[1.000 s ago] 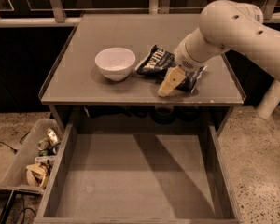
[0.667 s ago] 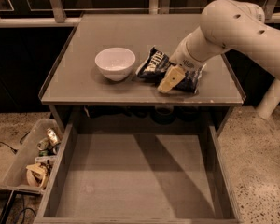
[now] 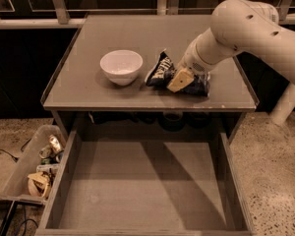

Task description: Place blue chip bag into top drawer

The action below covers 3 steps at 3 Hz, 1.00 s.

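Chip bag: the small crinkly dark navy snack bag with white lettering (image 3: pixel 157 72) lies on the grey tabletop (image 3: pixel 137 38), near the front edge and to the right of the middle. Its left end is a little raised; its right end is partly hidden behind the gripper.
Gripper: the pale yellowish gripper (image 3: pixel 181 79) is down on the middle of the chip bag and touches it. It is closing on the bag.
Arm: the thick white robot arm (image 3: pixel 246 26) comes in from the upper right and goes down to the gripper.
Bowl: a round white bowl (image 3: pixel 121 66) stands upright on the tabletop just beside the bag, on its left, apart from it.
Top drawer: the wide shallow grey drawer (image 3: pixel 142 186) is pulled out below the front edge of the tabletop. Its flat bottom is in view and the chip bag is not in it.
Bin: a clear plastic bin with mixed clutter (image 3: pixel 24 166) stands on the speckled floor (image 3: pixel 275 181), left of the drawer.
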Each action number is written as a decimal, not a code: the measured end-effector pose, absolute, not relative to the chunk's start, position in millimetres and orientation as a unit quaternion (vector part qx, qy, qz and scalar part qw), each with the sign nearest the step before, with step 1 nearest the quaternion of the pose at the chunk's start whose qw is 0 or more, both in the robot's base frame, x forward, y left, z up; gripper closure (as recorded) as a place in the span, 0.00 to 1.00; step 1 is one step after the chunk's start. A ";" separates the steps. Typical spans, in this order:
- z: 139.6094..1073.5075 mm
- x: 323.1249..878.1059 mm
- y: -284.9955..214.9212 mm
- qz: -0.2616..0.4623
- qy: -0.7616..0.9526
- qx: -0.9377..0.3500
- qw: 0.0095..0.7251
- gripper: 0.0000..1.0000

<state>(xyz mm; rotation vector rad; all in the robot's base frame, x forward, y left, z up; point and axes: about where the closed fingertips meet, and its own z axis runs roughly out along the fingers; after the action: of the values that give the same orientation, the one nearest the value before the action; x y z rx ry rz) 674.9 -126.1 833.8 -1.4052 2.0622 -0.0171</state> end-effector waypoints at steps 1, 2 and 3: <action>834.1 674.9 -126.1 -0.006 0.784 -0.534 0.317 1.00; 843.1 674.9 -126.1 -0.006 0.784 -0.534 0.317 1.00; 847.1 674.9 -126.1 -0.006 0.784 -0.534 0.318 1.00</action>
<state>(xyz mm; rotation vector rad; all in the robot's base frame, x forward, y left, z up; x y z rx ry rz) 674.9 -126.1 847.1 -1.4050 2.0621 -0.0169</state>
